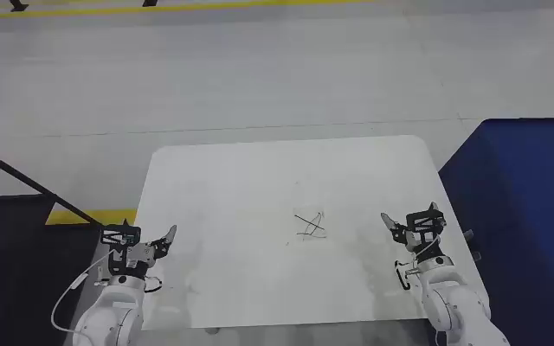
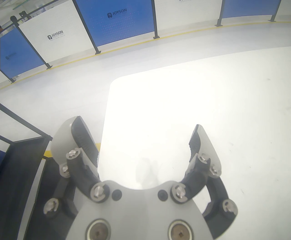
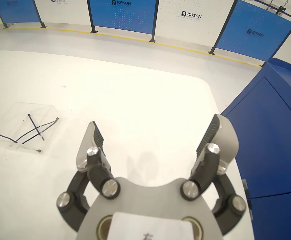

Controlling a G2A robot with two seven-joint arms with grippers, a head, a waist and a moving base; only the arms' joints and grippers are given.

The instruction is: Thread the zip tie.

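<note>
- An indoor robotics lab or industrial test hall, not a home.
- A smooth, pale grey floor (image 1: pixel 260 69) spreads wide, marked with a painted yellow line (image 3: pixel 118 36) like a safety boundary.
- Beyond the line, blue and white partition panels (image 3: pixel 122 16) on black posts (image 3: pixel 154 20) fence the area.
- A plain white table (image 1: pixel 260 190) with rounded corners serves as the workbench.
- A blue cabinet (image 3: pixel 261 136) stands just beside it.
</note>
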